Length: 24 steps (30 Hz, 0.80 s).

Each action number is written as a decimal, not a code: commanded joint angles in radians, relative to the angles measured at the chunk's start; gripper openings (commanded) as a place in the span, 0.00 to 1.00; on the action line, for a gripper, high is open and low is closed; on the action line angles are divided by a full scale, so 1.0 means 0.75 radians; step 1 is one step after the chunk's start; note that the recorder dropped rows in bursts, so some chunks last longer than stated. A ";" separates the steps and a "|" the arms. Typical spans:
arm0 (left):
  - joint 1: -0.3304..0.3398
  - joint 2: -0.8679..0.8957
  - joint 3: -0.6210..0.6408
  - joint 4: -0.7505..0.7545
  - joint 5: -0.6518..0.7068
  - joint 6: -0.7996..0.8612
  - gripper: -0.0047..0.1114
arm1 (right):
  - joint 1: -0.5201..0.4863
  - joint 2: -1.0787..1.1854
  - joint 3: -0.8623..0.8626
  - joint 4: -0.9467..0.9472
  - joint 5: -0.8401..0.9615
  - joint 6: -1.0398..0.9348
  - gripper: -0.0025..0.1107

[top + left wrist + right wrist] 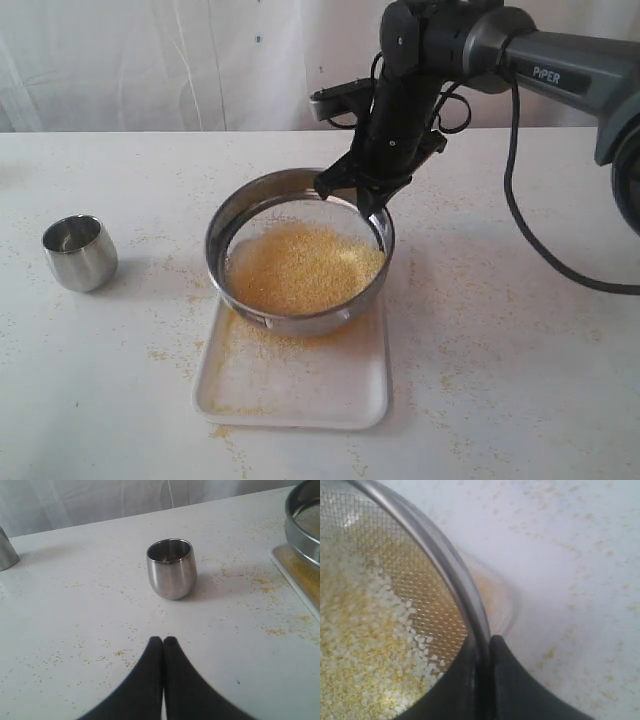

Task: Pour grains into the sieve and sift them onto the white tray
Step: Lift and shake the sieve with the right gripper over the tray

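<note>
The steel sieve (300,318) hangs tilted over the far half of the white tray (300,395), and a layer of yellow and pale grains (300,268) lies on its mesh. My right gripper (368,198) is shut on the sieve's far rim (455,575), one finger inside the ring and one outside. In the right wrist view whitish and yellow grains (365,645) cover the mesh. Fine yellow granules (262,345) lie on the tray under the sieve. My left gripper (163,640) is shut on nothing, raised over the table; it does not show in the exterior view.
A small rounded steel cup (79,252) stands upright at the left, just ahead of my left gripper, cup (172,569). Another steel object (6,552) shows at that view's edge. Yellowish specks are strewn over the white table (500,350). A black cable (540,250) trails at the right.
</note>
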 commanded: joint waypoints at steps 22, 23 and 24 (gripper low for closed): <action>0.003 -0.006 0.003 0.000 0.004 -0.009 0.04 | -0.009 -0.016 -0.005 0.337 0.074 -0.225 0.02; 0.003 -0.006 0.003 0.000 0.004 -0.009 0.04 | -0.009 -0.016 -0.005 0.332 0.074 -0.261 0.02; 0.003 -0.006 0.003 0.000 0.004 -0.009 0.04 | -0.009 -0.016 -0.005 0.222 0.061 -0.143 0.02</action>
